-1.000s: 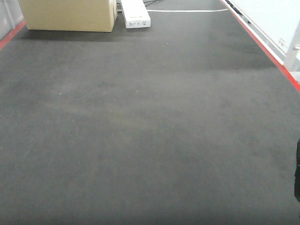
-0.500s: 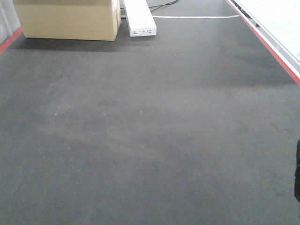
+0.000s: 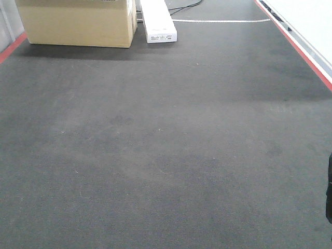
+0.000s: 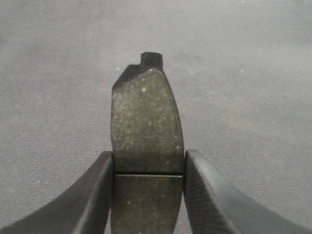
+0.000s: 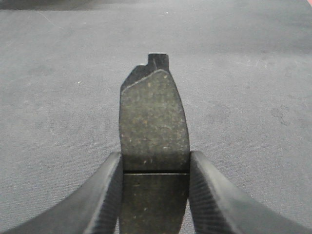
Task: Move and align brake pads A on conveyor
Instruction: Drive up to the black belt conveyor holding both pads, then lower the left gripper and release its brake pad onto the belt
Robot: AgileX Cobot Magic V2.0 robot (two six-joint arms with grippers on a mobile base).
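Carrying over the conveyor (image 3: 166,155), my left gripper (image 4: 148,156) clamps brake pad A (image 4: 146,117), my right gripper (image 5: 156,156) a 2nd pad (image 5: 153,112); next I'd lower both, aligned.

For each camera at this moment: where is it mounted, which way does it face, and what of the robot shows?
Exterior front-facing: raised, looking forward along the conveyor toward a cardboard box and a white box; only an unidentifiable dark sliver at the right edge.
Left wrist: behind the left gripper, looking past both fingers, shut on the left-hand brake pad; belt beyond.
Right wrist: likewise, right gripper shut on the right-hand brake pad.
Shared: all see the belt; neither pad appears in the front view.
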